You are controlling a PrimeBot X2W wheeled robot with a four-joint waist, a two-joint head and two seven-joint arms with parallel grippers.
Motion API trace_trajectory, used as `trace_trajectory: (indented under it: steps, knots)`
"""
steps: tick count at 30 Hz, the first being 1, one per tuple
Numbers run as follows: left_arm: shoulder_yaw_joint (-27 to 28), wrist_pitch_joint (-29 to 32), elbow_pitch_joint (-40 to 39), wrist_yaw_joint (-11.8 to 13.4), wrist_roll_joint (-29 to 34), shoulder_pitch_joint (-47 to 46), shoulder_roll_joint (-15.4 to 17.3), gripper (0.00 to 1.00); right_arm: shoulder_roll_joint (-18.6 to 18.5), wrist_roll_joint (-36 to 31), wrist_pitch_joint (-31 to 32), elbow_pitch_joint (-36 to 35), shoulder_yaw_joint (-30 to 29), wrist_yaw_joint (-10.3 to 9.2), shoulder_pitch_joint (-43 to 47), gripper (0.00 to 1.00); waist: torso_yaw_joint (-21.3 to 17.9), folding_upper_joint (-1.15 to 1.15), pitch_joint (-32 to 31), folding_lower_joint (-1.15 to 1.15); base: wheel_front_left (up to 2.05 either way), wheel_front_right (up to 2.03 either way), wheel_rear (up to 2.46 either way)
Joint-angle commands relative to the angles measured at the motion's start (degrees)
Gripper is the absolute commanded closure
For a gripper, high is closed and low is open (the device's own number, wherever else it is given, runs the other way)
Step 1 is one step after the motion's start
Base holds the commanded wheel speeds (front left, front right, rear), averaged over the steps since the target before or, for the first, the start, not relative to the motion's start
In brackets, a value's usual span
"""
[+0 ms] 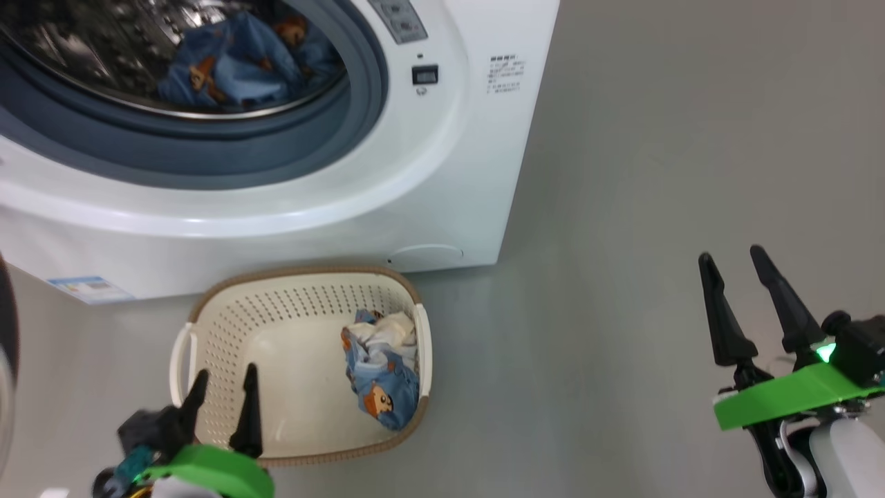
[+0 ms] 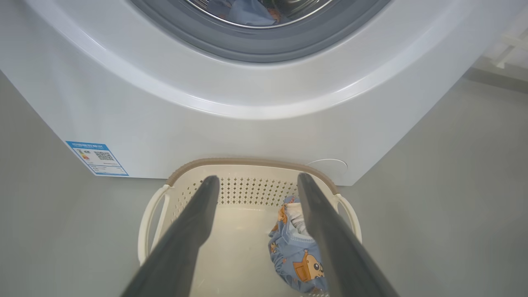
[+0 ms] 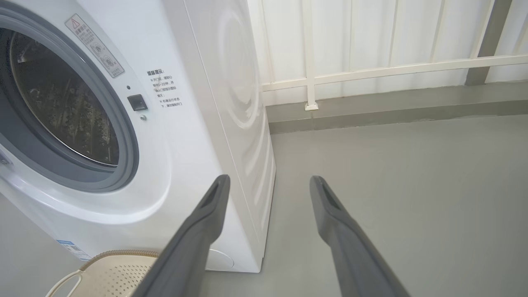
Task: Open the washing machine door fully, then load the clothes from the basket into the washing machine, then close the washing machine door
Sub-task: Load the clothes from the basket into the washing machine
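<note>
Loading status: washing machine door [image 1: 7, 325] looks swung aside; some bear-print clothes [image 1: 228, 66] lie in the washing machine [image 1: 442, 173] drum [image 1: 83, 41].
Left to do: last bear-print bundle [image 1: 380, 377] in the basket [image 1: 207, 304], then shut the door.
Bundle place: against basket's right wall.
Bundle axis: long way runs machine-side to robot-side.
Left gripper [image 1: 227, 371]: spread wide, empty, over basket's near-left corner.
Right gripper [image 1: 731, 254]: spread wide, empty, over floor [image 1: 622, 207], well apart.

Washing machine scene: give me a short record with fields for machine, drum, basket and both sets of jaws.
washing machine: door opening uncovered
drum: holds bear-print clothes
basket: on floor before machine, one bear-print bundle inside
left jaws: open, empty, by basket's near rim
right jaws: open, empty, above floor right of machine
</note>
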Motion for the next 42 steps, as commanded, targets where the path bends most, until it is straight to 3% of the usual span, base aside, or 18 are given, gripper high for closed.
trace_trajectory:
  steps: [1,12,19,30,42]
  knots:
    - [0.94,-0.37,0.24,-0.28,-0.59,-2.03,0.69,0.0,-0.56,-0.57,-0.45,-1.53,0.86,0.25,-1.35,0.0,-0.73,0.0,2.9,0.0,0.0,0.0,0.0]
    - [-11.69,0.02,17.73,-0.37,-7.46,-16.28,1.05,0.0,1.0,-0.54,-0.45,-2.52,1.13,0.25,-7.24,0.0,-3.29,0.0,13.83,0.0,0.0,0.0,0.0]
    - [-20.3,5.12,25.09,-0.38,-15.16,-22.83,3.3,0.0,1.65,-0.47,-0.45,-2.83,2.13,0.25,-10.64,0.0,-5.84,0.0,19.17,0.0,0.0,0.0,0.0]
    - [-31.48,13.37,25.09,-0.38,-27.52,-28.23,8.38,0.0,2.28,-0.51,-0.45,-3.5,3.2,0.25,-13.56,0.0,-8.84,0.0,25.13,0.0,0.0,0.0,0.0]
    - [-38.72,17.47,25.38,-0.38,-37.55,-33.86,13.41,0.0,3.03,-0.19,-0.45,-4.05,4.5,0.25,-15.48,0.0,-11.03,0.0,29.78,0.0,0.0,0.0,0.0]
